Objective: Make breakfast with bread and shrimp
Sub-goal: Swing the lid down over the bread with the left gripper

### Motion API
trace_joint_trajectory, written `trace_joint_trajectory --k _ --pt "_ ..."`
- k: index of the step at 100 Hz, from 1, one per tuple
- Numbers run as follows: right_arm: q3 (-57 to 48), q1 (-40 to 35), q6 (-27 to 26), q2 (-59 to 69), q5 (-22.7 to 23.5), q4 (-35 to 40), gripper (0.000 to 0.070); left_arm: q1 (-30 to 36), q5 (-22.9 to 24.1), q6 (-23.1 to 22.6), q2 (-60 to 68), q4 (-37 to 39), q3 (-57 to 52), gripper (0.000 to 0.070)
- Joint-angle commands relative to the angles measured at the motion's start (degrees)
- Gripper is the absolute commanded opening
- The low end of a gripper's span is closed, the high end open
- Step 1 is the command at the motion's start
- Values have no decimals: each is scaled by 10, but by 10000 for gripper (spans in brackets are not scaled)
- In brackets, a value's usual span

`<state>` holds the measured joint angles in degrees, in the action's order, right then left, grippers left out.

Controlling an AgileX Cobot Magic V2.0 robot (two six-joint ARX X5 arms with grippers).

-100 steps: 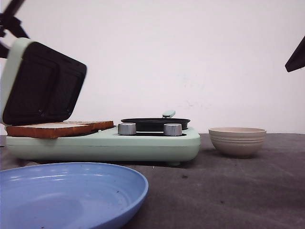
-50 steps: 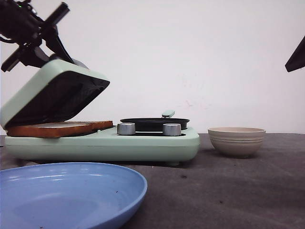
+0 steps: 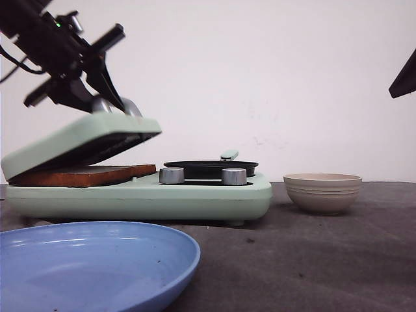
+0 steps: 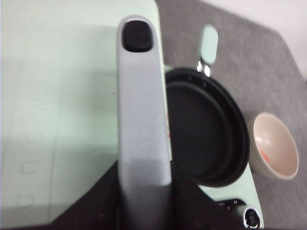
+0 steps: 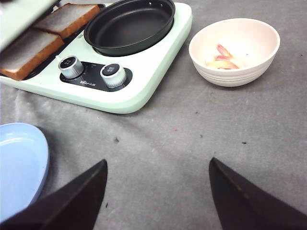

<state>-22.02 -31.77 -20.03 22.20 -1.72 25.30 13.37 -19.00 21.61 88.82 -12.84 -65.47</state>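
Two slices of bread lie side by side on the mint-green sandwich maker's grill plate; the front view shows their brown crust. The maker's lid hangs tilted low over them, partly open. My left gripper is shut on the lid's grey handle, and in the front view it sits on top of the lid. Shrimp lie in a beige bowl to the right of the maker. High over bare table, my right gripper is open and holds nothing.
A black frying pan sits on the maker's right half behind two silver knobs. A blue plate lies at the front left. The beige bowl stands on the grey mat. Only a black tip of the right arm shows in front.
The lid has swung down from nearly upright to a low tilt over the bread. My left gripper came into view and moved right and down with the handle. The right arm stayed still.
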Motion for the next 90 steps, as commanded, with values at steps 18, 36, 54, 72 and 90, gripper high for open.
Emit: trace_joint_trajectory --k 18,36,54,72,90 --pt "0 -3 -10 1 -2 -3 409 15 26 -24 49 -46 7 4" --pt "0 -3 -10 1 -2 -3 409 32 37 -42 68 -66 7 4" --pt "0 -3 -10 1 -2 -3 409 37 40 -43 69 -68 5 4" --pt "0 -3 -10 1 -2 -3 409 37 40 -43 69 -65 3 125" --pt "0 -3 -10 1 -2 -3 409 37 39 -43 69 -65 2 328"
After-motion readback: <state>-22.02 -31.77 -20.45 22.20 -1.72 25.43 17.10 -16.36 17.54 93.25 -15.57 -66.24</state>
